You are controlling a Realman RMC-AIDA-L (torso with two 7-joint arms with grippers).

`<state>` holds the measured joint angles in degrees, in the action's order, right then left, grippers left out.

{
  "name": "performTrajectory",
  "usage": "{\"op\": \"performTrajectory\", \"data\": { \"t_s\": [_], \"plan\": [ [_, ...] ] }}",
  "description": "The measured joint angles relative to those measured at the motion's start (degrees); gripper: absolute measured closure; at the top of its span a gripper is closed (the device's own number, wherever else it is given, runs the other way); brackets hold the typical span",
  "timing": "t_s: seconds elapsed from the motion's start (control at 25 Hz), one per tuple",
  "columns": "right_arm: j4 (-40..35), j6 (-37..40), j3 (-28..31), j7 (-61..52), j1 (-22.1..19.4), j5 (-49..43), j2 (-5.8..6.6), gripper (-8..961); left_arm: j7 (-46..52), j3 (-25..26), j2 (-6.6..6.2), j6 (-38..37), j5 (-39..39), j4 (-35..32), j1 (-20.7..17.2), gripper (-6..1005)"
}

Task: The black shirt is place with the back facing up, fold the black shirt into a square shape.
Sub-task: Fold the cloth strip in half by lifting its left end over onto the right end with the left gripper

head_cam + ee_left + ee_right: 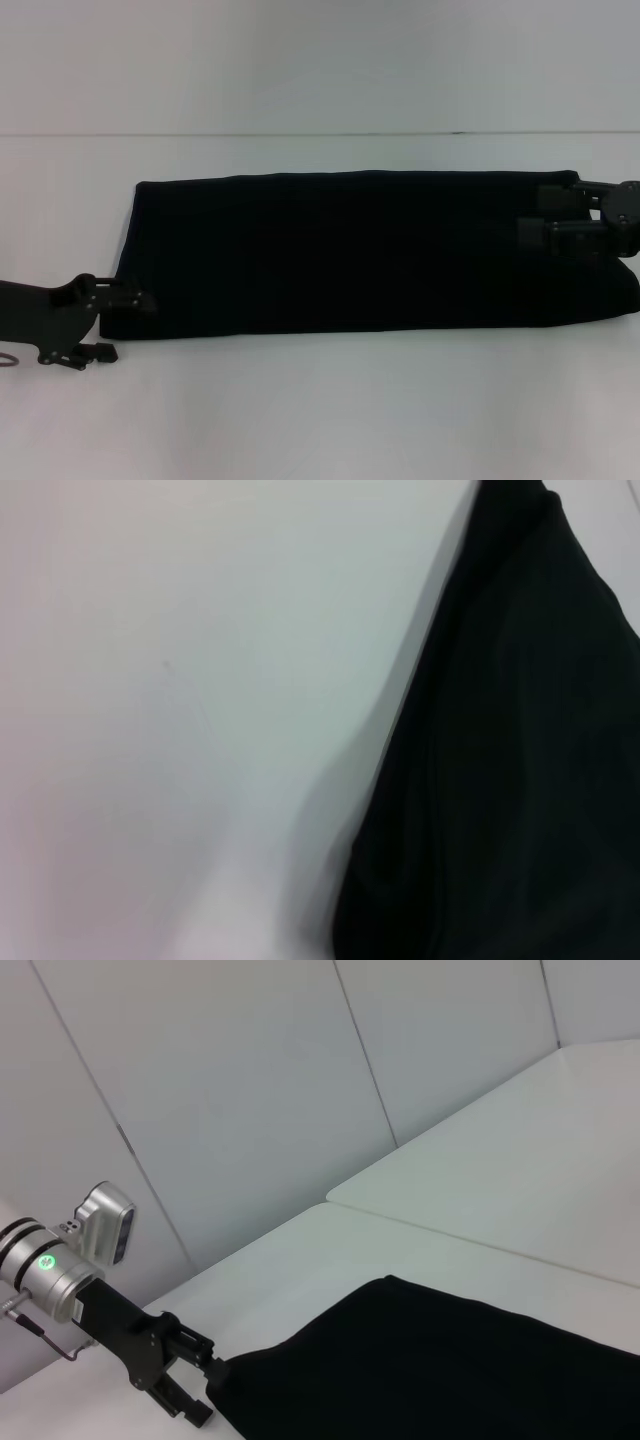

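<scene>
The black shirt [350,255] lies folded into a long flat strip across the white table [320,420]. My left gripper [122,326] is at the strip's near left corner. It is open, with one finger at the corner's edge and the other on the bare table in front of it. It also shows in the right wrist view [195,1380], beside the shirt's corner [420,1370]. My right gripper [540,214] is open and sits over the strip's right end, fingers pointing left. The left wrist view shows the shirt's edge [520,780] on the table.
Bare white table [150,730] surrounds the shirt, with wide room in front and a narrower band behind. More white table top lies beyond a seam behind that band. White wall panels [250,1090] show in the right wrist view.
</scene>
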<state>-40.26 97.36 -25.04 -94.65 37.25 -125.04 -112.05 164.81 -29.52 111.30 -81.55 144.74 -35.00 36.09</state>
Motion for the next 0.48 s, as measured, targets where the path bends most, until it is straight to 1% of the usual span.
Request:
{"op": "performTrajectory", "data": {
  "t_s": [0.24, 0.48],
  "plan": [
    [0.0, 0.0, 0.0, 0.0, -0.26, 0.66, 0.0, 22, -0.44, 0.0, -0.14, 2.04, -0.24, 2.35, 0.84, 92],
    [0.0, 0.11, 0.0, -0.08, -0.26, 0.68, 0.02, 22, -0.53, -0.39, -0.19, 3.79, -0.13, 2.66, 1.73, 92]
  ]
}}
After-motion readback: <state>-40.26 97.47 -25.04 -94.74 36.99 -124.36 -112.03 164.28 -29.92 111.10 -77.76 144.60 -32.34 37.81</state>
